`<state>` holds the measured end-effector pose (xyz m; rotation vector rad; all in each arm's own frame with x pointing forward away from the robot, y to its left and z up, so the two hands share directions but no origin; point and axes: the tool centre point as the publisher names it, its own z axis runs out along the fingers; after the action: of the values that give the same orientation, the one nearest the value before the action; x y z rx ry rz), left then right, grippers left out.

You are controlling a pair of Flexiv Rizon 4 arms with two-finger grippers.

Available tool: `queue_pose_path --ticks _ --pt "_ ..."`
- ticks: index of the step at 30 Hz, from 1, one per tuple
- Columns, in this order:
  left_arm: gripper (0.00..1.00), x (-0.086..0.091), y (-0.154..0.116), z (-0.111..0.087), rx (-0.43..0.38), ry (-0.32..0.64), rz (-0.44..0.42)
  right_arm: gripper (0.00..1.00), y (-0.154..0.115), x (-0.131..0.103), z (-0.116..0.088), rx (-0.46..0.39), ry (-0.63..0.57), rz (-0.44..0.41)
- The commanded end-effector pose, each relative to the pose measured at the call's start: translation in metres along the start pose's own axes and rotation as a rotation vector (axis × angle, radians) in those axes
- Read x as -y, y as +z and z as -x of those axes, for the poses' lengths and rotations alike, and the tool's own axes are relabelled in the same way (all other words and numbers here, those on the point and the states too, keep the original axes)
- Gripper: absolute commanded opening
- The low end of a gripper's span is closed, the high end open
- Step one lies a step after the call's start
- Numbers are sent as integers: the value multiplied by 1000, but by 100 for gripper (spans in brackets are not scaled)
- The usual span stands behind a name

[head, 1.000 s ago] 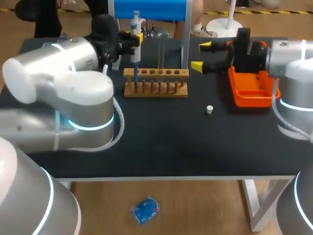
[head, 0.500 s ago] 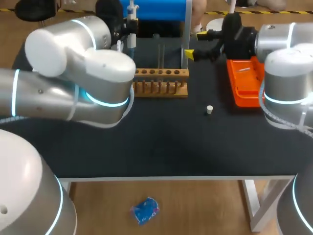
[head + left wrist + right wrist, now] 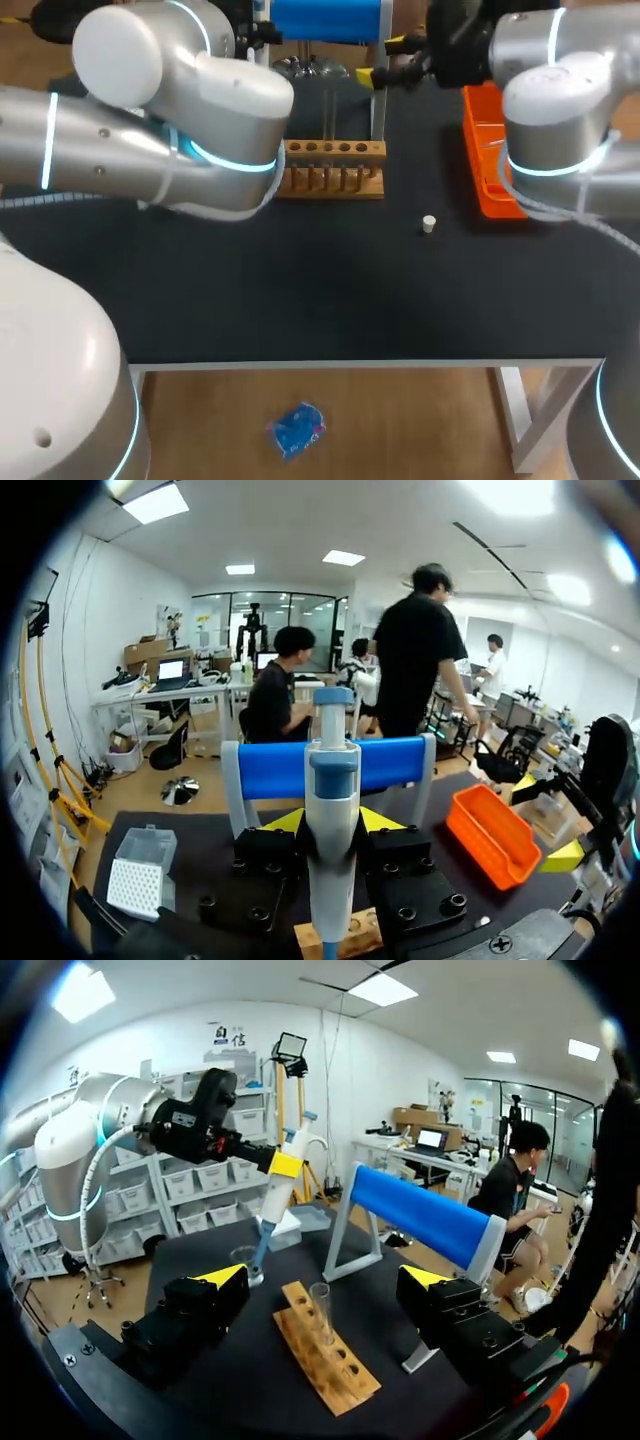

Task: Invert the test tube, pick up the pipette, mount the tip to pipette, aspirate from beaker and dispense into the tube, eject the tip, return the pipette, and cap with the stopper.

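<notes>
Blue-and-white plastic pipette (image 3: 331, 780) sits clamped in our left gripper (image 3: 332, 822) at the table's far left. Our right gripper (image 3: 323, 1278) hangs wide open, empty, near the glass test tube (image 3: 320, 1322) standing in the wooden rack (image 3: 325, 1362). Both grippers have drifted farther back.

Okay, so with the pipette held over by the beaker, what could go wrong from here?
1. The pipette, clamped in the left gripper, slants down close to the glass beaker; a careless dip might tip it.
2. The open right gripper faces the upright test tube in the rack; it may knock it.
3. The loose stopper could roll.
</notes>
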<state>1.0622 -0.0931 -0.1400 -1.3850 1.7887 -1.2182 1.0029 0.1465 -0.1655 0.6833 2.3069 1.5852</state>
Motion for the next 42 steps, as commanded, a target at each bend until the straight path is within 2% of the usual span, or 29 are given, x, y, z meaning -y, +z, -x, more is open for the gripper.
queue_pose_path --ticks 1,15,42 --pt "0 7 11 5 7 -1 41 100 27 -7 8 -4 6 -48" --pt "0 6 28 16 39 -6 63 100 63 1 21 88 62 -84" --pt "0 20 68 40 139 -42 141 100 64 5 24 85 72 -79"
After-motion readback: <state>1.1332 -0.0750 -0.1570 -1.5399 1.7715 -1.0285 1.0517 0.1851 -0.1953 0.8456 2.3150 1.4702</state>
